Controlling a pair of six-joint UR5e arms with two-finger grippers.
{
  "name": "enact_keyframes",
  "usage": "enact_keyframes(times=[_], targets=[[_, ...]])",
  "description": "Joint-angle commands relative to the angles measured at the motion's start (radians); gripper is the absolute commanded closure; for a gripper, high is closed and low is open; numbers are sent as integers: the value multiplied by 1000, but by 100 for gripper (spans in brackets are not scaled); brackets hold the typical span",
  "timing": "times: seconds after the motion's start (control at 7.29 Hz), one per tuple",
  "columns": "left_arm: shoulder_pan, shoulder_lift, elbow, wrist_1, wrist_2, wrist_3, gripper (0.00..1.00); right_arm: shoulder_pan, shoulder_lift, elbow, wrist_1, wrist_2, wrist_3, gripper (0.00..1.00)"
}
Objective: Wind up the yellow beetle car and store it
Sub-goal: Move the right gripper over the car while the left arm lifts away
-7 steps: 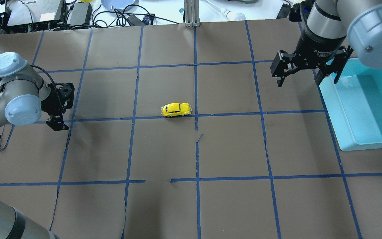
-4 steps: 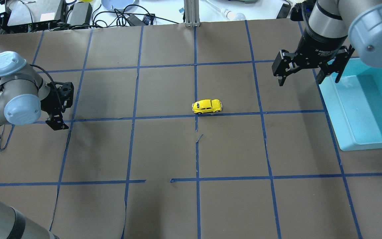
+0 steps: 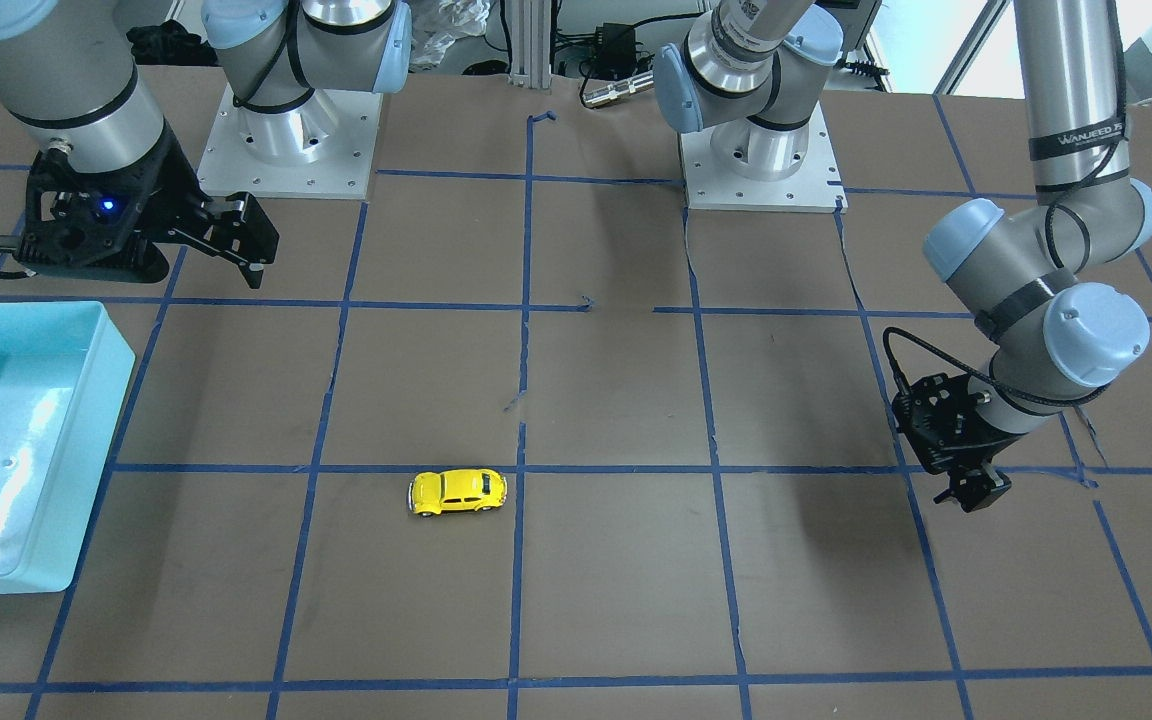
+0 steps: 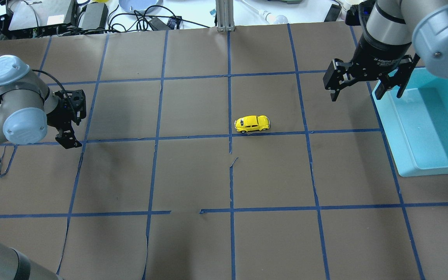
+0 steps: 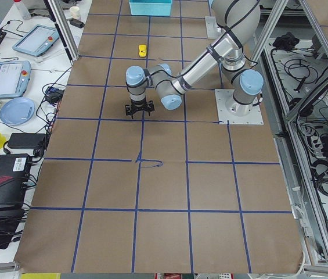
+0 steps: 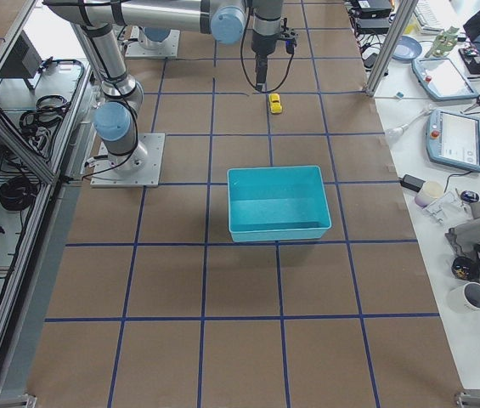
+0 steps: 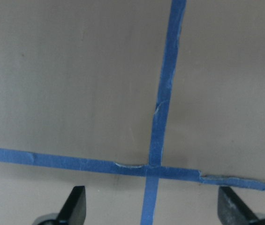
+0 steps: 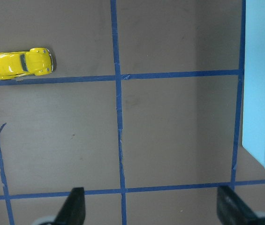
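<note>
Brown paper (image 4: pixel 193 175) with a blue tape grid (image 4: pixel 270 133) covers the table.

Hard to read:
- The light-blue bin (image 4: pixel 434 170) is cut off by the overhead frame's edge. Its far corner is covered by the right arm. The front-facing view also crops it.
- The left gripper (image 4: pixel 68 140) is seen from overhead with its fingers apart. Its wrist camera shows only two dark tips at the bottom edge, spread wide with nothing between them.
- The right gripper (image 4: pixel 364 90) also shows only its fingertips in its own wrist view. They are set wide apart and hold nothing.
- In both side views the car is a small yellow speck with no detail.

The yellow beetle car (image 4: pixel 252 124) is glossy bright yellow with a rounded body and dark windows. Its wheels barely show under the body. It sits upright on the paper, lengthwise along a tape line and just beside it. I cannot tell which end points at the bin.

Positions relative to the bin:
- The car is well apart from it, on the side of its long wall.
- The right gripper hangs above the table just beside that wall, between bin and car.
- The left gripper is far beyond the car.
</note>
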Motion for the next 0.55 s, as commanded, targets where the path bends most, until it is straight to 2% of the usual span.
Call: enact_keyframes(times=[0.0,0.14,0.41], targets=[[-102,79,33,-10,-3,-271,0,38,60,0,-83,-2,-426,0],[-183,117,67,-18,13,-453,0,80,116,2,-246,6,-602,0],[-256,194,114,-164,26,-814,0,178,197,3,-294,4,-728,0]])
